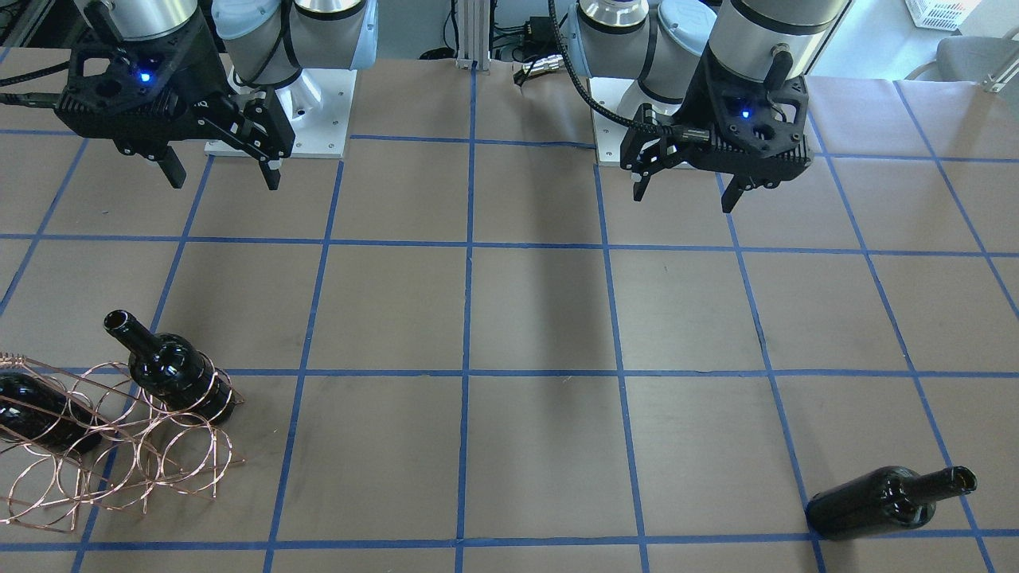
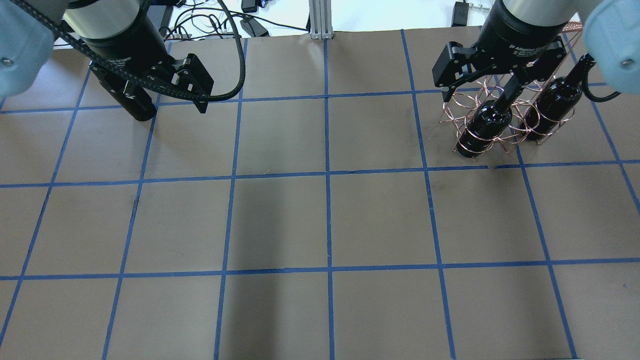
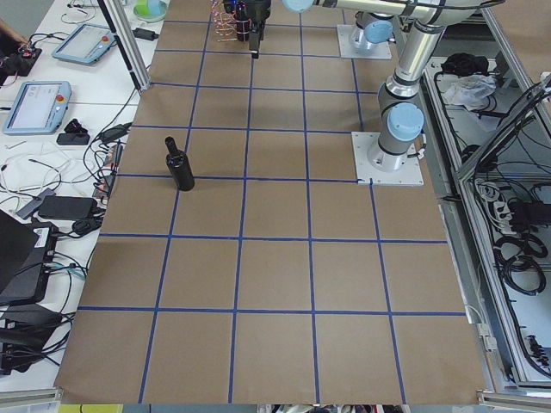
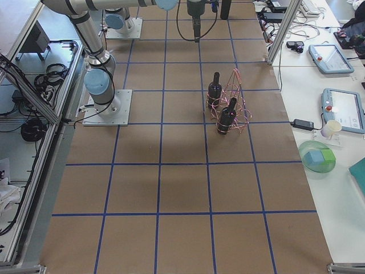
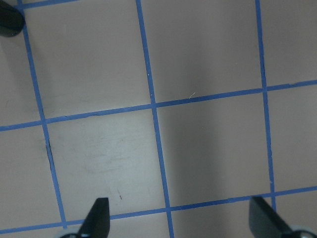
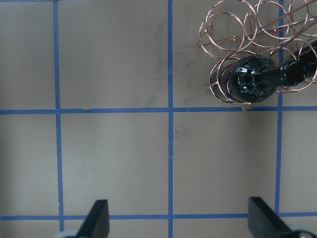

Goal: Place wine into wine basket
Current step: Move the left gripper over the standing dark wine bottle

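One loose wine bottle, near-black and glossy, stands upright at the table's far edge on my left side; it also shows in the exterior left view. The copper wire wine basket stands at the far right and holds two look-alike bottles. My left gripper is open and empty, high above the table near its base. My right gripper is open and empty, raised on the near side of the basket. In the overhead view the left arm partly hides the loose bottle.
The brown table carries a blue tape grid. The two white arm bases stand at my edge. Operators' desks with tablets run along the far side.
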`<state>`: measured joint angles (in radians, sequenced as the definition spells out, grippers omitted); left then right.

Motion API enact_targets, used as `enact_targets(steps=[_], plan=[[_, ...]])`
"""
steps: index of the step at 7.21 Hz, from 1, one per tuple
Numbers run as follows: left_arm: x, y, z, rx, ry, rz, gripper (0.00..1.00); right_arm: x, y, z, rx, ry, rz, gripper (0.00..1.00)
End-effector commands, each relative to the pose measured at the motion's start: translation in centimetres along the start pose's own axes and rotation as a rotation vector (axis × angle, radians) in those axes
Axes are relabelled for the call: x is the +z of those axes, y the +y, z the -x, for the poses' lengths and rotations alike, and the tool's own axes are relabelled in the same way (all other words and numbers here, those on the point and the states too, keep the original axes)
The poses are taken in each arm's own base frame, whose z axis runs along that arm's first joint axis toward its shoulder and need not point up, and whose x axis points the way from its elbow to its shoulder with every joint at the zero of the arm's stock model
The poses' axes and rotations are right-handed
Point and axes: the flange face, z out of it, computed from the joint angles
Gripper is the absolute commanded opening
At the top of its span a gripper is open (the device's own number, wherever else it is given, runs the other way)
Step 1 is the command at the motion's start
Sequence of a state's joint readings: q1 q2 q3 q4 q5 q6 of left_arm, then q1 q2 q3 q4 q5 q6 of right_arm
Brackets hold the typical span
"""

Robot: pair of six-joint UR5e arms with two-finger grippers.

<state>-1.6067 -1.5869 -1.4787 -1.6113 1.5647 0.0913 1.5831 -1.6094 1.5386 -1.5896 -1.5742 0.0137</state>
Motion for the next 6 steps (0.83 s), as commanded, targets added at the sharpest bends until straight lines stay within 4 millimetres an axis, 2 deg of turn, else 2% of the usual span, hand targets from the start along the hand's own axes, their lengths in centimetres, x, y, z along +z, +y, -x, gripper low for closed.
enact_targets(steps=[1,3,4,6], plan=[[0.2,0.0,0.0,0.0,0.0,0.005,1.0,0.0,0.0,0.1,-0.001,-0.006,-0.002,1.0],[0.4,0.0,0.0,-0.02,0.008,0.009,1.0,0.0,0.0,0.1,-0.001,-0.008,-0.002,1.0],[0.6,-0.2,0.9,-0.024,0.003,0.003,1.0,0.1,-0.1,0.1,0.0,-0.008,0.001,1.0],[0.5,-0.7,6.9,-0.067,-0.004,-0.002,1.0,0.3,-0.2,0.1,-0.001,-0.006,0.005,1.0]])
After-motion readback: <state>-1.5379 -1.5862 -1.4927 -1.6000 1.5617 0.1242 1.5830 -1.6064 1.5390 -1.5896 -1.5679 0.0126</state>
